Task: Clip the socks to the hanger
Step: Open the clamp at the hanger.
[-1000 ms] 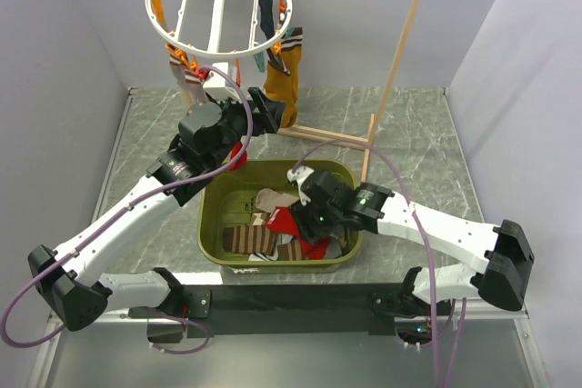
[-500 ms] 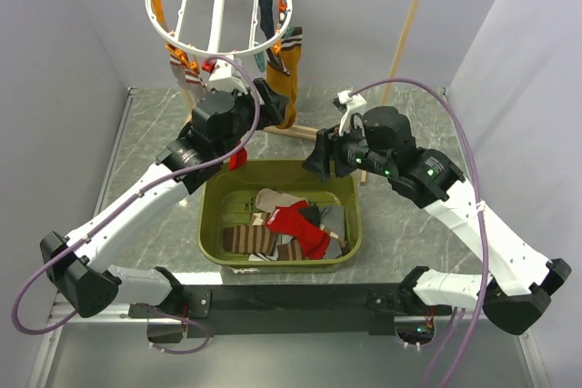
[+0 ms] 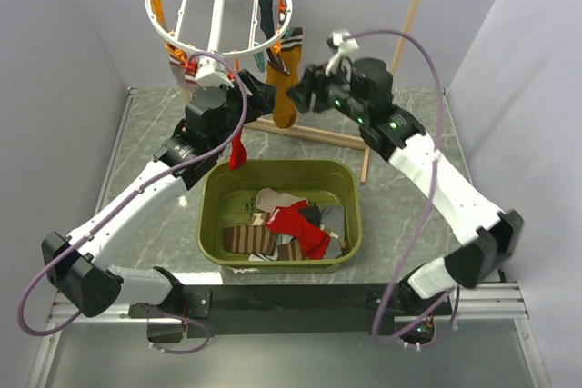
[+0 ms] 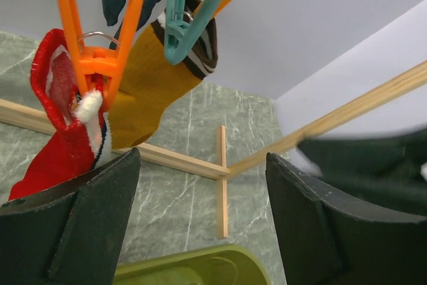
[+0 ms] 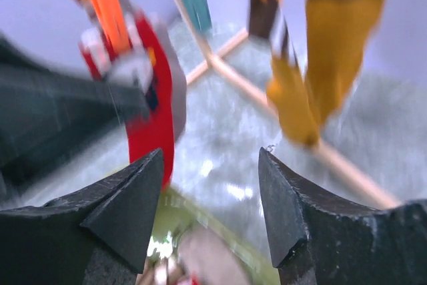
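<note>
The white ring hanger [image 3: 218,6] hangs from the rack rod. In the left wrist view an orange clip [image 4: 93,45] grips a red sock [image 4: 60,138], and a teal clip [image 4: 183,28] holds a mustard sock with a striped cuff [image 4: 150,91]. My left gripper [image 4: 201,158] is open and empty, just right of the red sock [image 3: 238,152]. My right gripper [image 5: 211,155] is open and empty, raised near the mustard sock [image 3: 284,97]. Its view is blurred and shows the red sock [image 5: 150,118] to the left. Several more socks [image 3: 291,224] lie in the bin.
An olive green bin [image 3: 359,215] stands on the grey marble table below both grippers. The wooden-framed rack [image 3: 400,52] stands behind it, its base bar [image 4: 222,178] on the table. Grey walls close in left, right and back.
My right arm rose out of the bin, empty, and swung up and back toward the hanger. My left gripper stayed close to the ring; the red sock now hangs straight below the orange clip.
</note>
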`<state>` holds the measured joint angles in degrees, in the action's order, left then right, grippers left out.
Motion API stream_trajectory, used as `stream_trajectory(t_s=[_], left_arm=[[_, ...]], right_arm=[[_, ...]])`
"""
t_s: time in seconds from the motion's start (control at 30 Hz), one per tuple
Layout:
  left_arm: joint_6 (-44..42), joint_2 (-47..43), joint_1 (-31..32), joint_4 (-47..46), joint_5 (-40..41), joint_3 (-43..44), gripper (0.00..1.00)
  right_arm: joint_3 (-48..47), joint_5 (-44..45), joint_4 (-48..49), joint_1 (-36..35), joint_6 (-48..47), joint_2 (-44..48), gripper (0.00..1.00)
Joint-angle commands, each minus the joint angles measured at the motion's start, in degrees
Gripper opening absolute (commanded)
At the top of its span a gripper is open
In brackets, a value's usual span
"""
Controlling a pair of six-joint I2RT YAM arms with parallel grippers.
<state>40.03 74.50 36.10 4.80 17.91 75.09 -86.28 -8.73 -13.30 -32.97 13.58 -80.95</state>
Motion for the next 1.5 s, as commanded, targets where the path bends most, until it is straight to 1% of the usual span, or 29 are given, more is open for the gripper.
stream_trajectory(t_s=[0.0,0.1,0.17,0.2,0.27,0.33,0.4,0.53,0.63,0.67,0.8,0.87,1.03,1.17,1.27,1.3,1.33,1.37,1.43,1.47], left_arm=[[1.1,-0.7,-0.6,-4.4,0.9,-0.4,0.81],[1.1,0.0,-1.3,-6.3,2.4,0.1,0.80],[0.6,0.3,-1.6,-6.5,3.6,0.4,0.80],[-1.0,0.6,-2.0,-6.5,3.9,0.8,0.80],[-2.3,0.8,-2.4,-6.6,5.5,1.2,0.80],[-3.9,0.8,-3.7,-7.1,4.9,0.7,0.79],[-4.0,0.6,-5.5,-8.0,4.0,-0.3,0.79],[-4.8,0.1,-7.4,-10.8,1.3,-1.9,0.79],[-6.5,0.0,-8.3,-12.7,-0.4,-2.3,0.78],[-6.8,0.1,-8.8,-12.9,-1.5,-2.3,0.78],[-7.0,0.0,-9.4,-14.1,-3.8,-2.8,0.78],[-7.1,-0.2,-9.6,-14.9,-4.4,-3.5,0.78],[-7.4,-0.9,-9.6,-15.5,-5.1,-4.4,0.78],[-8.0,-2.1,-10.1,-15.6,-5.6,-5.0,0.78],[-8.0,-2.8,-10.7,-15.8,-6.1,-5.4,0.78],[-8.1,-3.0,-10.9,-16.0,-6.5,-5.5,0.78],[-8.4,-3.3,-11.0,-16.2,-8.0,-5.7,0.78],[-8.6,-3.6,-11.5,-16.6,-8.6,-5.8,0.78],[-8.8,-3.7,-11.8,-17.1,-10.2,-6.0,0.79],[-8.8,-3.7,-12.4,-17.3,-12.6,-6.0,0.79]], right_arm=[[-8.7,-2.0,5.6,0.0,-4.2,-5.5,0.65],[-10.5,-3.0,9.3,0.0,-4.4,-8.2,0.64],[-12.2,-3.6,10.1,0.0,-4.4,-10.2,0.62],[-13.9,-4.1,10.0,0.1,-4.4,-11.0,0.62],[-15.5,-6.8,10.0,0.1,-4.4,-13.0,0.61],[-16.0,-8.3,10.9,-0.1,-4.1,-14.0,0.60],[-15.9,-8.3,12.9,-0.3,-4.1,-15.1,0.59],[-16.3,-7.6,13.2,-1.1,-5.6,-16.7,0.58],[-16.6,-5.2,13.2,-2.2,-7.0,-18.0,0.58],[-16.6,-3.2,14.9,-2.4,-7.0,-18.3,0.58],[-18.1,-2.5,15.6,-3.2,-6.1,-20.0,0.58],[-18.6,-1.7,15.8,-3.8,-6.1,-20.8,0.58],[-20.0,3.7,15.8,-5.4,-6.7,-23.1,0.58],[-21.3,4.9,16.6,-5.7,-5.3,-24.4,0.57],[-22.5,4.6,17.1,-5.7,-4.8,-25.5,0.42],[-23.1,4.5,16.6,-5.8,-4.7,-25.8,0.32],[-23.8,4.5,15.3,-5.8,-4.7,-26.4,0.27],[-24.5,4.3,14.8,-5.7,-4.7,-26.5,0.19],[-24.0,4.2,14.3,-5.8,-4.8,-25.8,0.14],[-22.5,4.2,14.4,-5.7,-4.9,-25.2,0.12]])
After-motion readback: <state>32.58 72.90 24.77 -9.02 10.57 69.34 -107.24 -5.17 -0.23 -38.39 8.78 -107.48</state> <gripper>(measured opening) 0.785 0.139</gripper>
